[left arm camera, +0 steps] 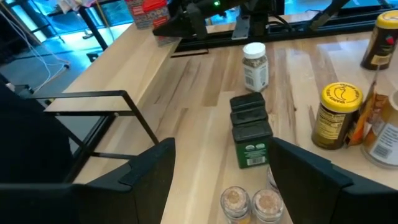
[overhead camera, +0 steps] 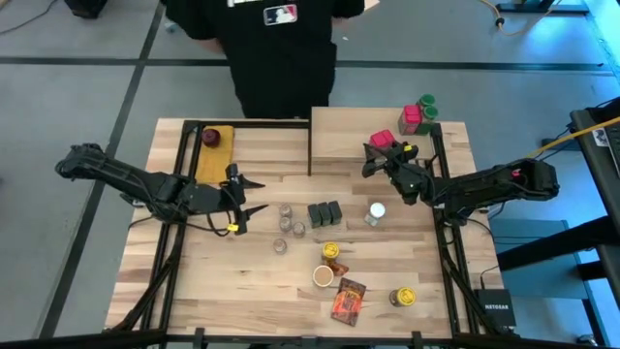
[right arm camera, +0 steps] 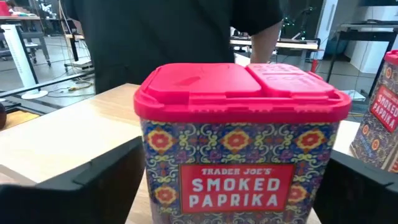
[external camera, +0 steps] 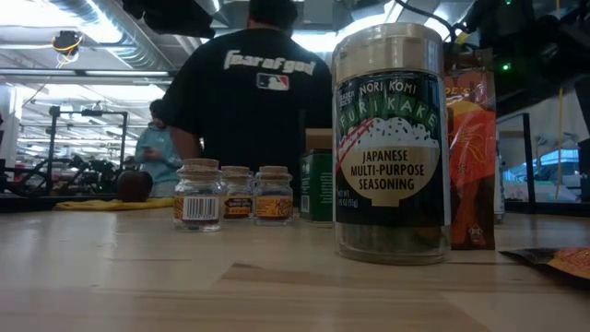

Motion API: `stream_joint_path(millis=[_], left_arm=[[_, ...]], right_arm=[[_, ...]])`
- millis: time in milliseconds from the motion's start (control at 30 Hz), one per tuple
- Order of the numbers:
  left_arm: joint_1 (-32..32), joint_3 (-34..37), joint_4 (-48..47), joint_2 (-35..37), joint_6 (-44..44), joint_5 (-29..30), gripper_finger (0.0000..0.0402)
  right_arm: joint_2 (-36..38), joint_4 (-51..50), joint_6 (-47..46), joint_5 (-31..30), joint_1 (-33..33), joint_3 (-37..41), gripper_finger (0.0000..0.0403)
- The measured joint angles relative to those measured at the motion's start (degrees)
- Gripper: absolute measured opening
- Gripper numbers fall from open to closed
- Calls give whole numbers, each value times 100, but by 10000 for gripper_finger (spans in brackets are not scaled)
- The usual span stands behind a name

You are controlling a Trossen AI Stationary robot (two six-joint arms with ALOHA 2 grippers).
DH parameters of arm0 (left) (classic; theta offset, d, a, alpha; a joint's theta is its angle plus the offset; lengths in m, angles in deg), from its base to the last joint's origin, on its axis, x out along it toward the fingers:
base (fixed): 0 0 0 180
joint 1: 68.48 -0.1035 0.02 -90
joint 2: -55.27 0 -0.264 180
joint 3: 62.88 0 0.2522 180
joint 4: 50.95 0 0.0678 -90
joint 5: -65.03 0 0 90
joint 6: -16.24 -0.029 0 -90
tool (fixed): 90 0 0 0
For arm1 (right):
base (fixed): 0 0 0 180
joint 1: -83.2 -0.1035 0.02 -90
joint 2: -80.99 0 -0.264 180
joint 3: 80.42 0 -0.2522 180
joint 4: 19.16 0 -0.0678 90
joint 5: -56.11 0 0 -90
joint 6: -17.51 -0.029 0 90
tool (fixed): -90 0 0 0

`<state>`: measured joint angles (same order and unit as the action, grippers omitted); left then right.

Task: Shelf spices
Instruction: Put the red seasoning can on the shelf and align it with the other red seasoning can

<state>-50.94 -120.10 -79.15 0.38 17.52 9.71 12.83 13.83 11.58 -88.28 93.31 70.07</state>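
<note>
Few spices are up: your shelf holds two red boxes and a green-lidded jar or two. Your right gripper stands wide around the paprika box (released, I'd judge). Left gripper waits wide; tins and jars remain.

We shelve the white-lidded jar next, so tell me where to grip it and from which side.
Grip the white-lidded jar around its round body just under the lid, coming down from above. It stands upright and apart from the dark tins, so fingers probably fit on both sides. The right gripper, open at the smoked paprika box on the shelf, is nearest.
</note>
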Motion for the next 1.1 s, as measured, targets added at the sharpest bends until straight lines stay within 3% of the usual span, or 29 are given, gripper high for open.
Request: stream_joint_path(millis=[600,833,1100], left_arm=[[-24,0,4,11,44,0,249],[-24,0,0,11,39,0,249],[-24,0,7,11,26,0,249]], right_arm=[[579,-27,269,95,-102,-2,373],[695,-121,871,-679,-529,-9,374],[693,-234,929,-1065,-522,-9,374]])
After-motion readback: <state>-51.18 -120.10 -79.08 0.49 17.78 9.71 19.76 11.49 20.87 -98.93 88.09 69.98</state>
